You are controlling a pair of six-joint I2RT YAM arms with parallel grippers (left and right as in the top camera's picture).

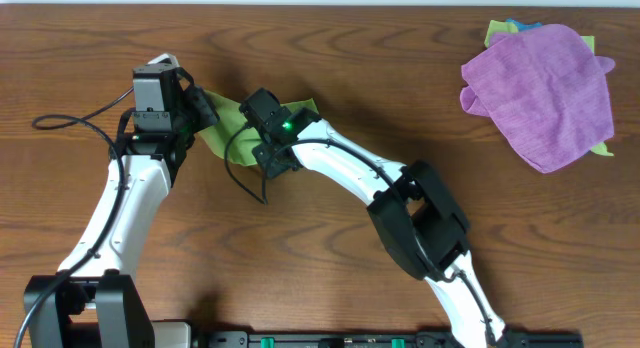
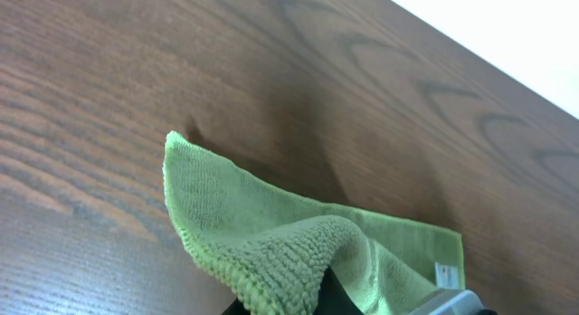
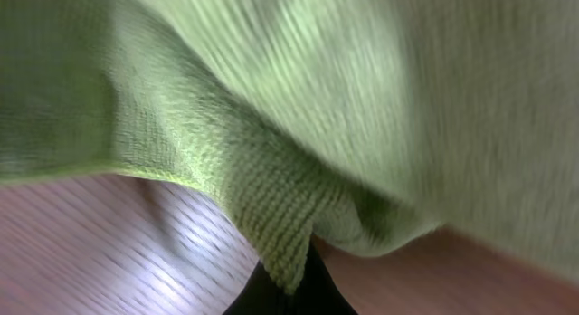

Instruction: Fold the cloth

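A green cloth (image 1: 226, 126) hangs between my two grippers, mostly hidden under them in the overhead view. My left gripper (image 1: 205, 108) is shut on one edge of it; in the left wrist view the green cloth (image 2: 271, 233) drapes from the fingers (image 2: 298, 301) down toward the table, a white tag at its right corner. My right gripper (image 1: 262, 116) is shut on another edge; in the right wrist view the green cloth (image 3: 317, 107) fills the frame above the fingers (image 3: 294, 283). The two grippers are close together.
A pile of cloths with a purple one on top (image 1: 545, 88) lies at the back right, green and blue edges showing under it. A black cable (image 1: 75, 118) runs left of the left arm. The wooden table (image 1: 350, 58) has a white edge at the back.
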